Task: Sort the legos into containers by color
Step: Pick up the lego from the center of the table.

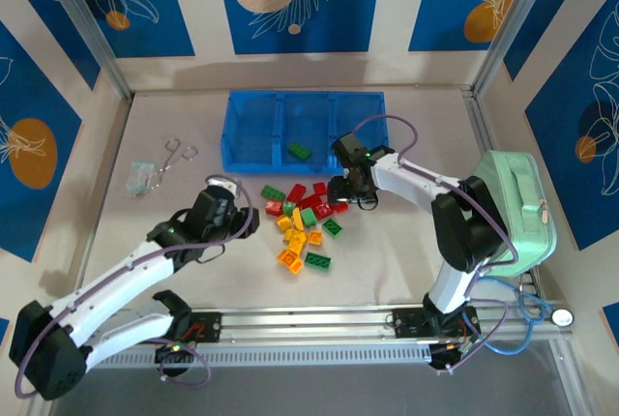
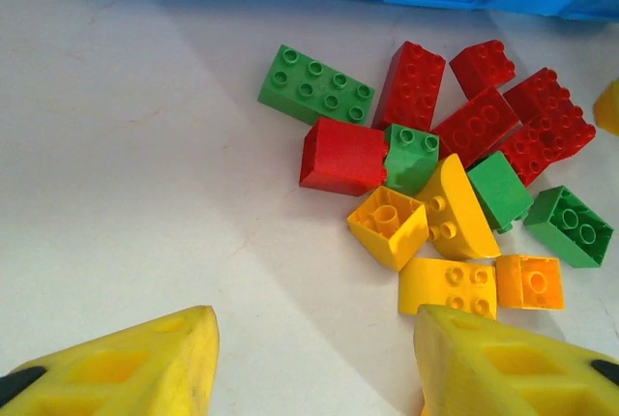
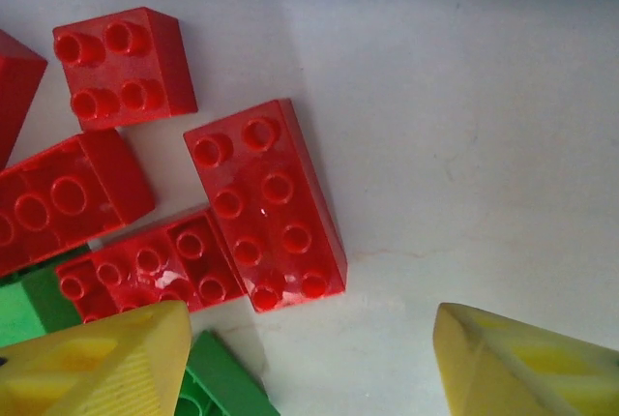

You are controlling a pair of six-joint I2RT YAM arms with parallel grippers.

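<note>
Right pincer: hanging low over the red pieces at the far-right edge of the heap, fingers spread, pinching nothing; a long red brick is lying just ahead of the gap.
Left pincer: hovering above the bare counter on the near-left side of the heap, fingers spread, carrying nothing.
Bricks: lying in one loose heap on the counter, just in front of the tray; red, green and yellow-orange are mixing together, several touching or leaning on one another.
Tray: sitting at the far side, with three compartments side by side.
Progress: one green brick is lying in the middle compartment; no brick is showing in the left one, and the right arm is hiding part of the right one. In my judgement the sorting is only beginning, with nearly the whole heap waiting.
Surroundings: scissors and a clear packet are lying well off to the left; a mint-green case is standing at the right edge, beside the right arm.
Obstructions: nothing is blocking the way to the tray; crowding inside the heap is looking like the main hindrance to a clean pinch.
</note>
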